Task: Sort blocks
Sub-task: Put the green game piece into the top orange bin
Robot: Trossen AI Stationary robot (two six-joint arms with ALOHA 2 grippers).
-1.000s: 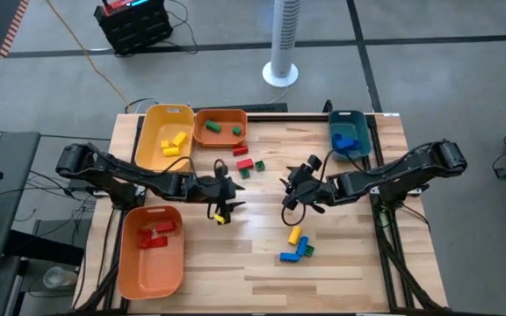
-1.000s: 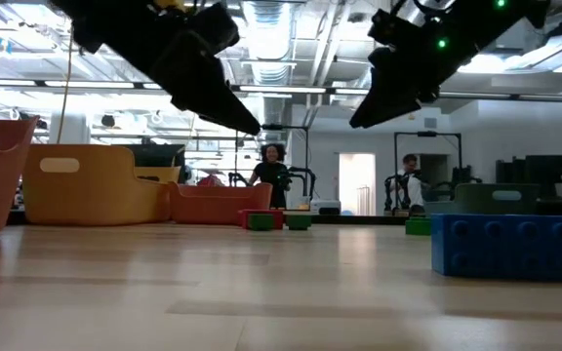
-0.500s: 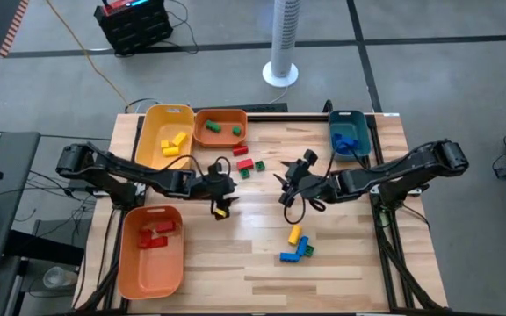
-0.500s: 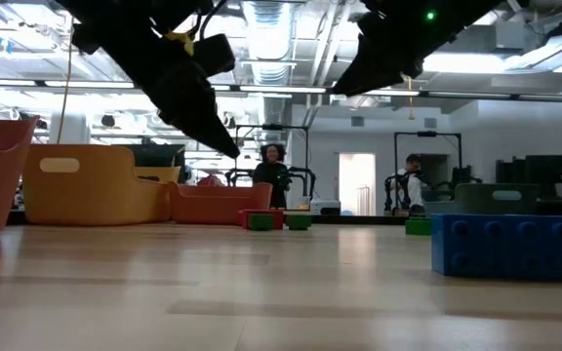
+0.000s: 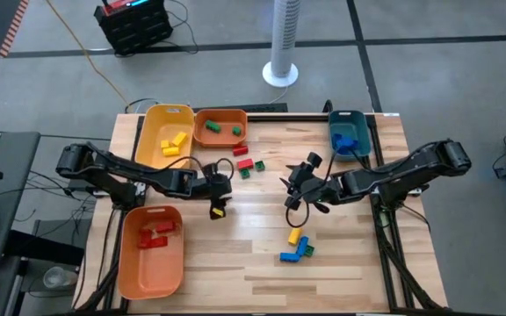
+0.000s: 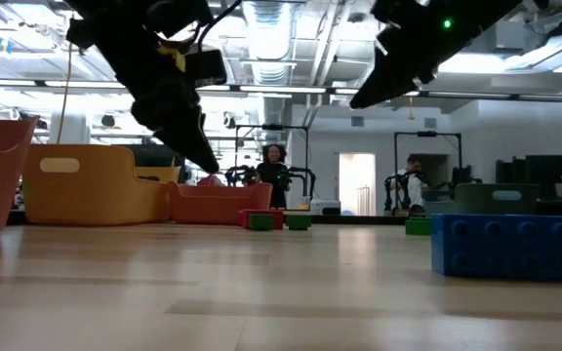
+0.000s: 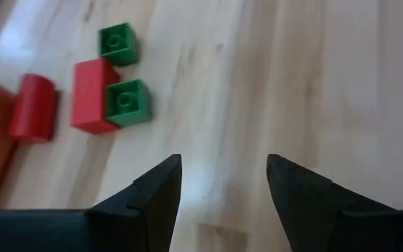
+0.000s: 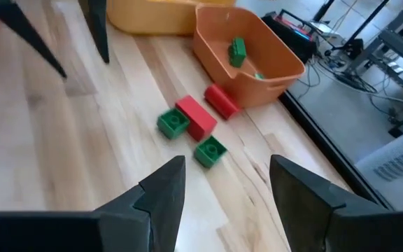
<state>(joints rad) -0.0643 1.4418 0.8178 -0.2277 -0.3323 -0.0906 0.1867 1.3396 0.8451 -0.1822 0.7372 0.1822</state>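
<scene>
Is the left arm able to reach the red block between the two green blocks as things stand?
Probably yes. The left hand is open and empty, and bare table lies between it and the red block. The green blocks touching it may hinder a grasp.

Far edge of counter (image 5: 341, 263): three bins (image 5: 221, 127) in a row.
Near left corner: another bin (image 5: 152, 254) holding blocks.
Centre: loose blocks (image 5: 247, 165) just before the far bins.
Nearer right: block cluster (image 5: 295, 248).

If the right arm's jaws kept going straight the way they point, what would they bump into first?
Probably the loose cluster by the small orange bin: the right gripper points toward a green block first, though depth is unclear.
</scene>
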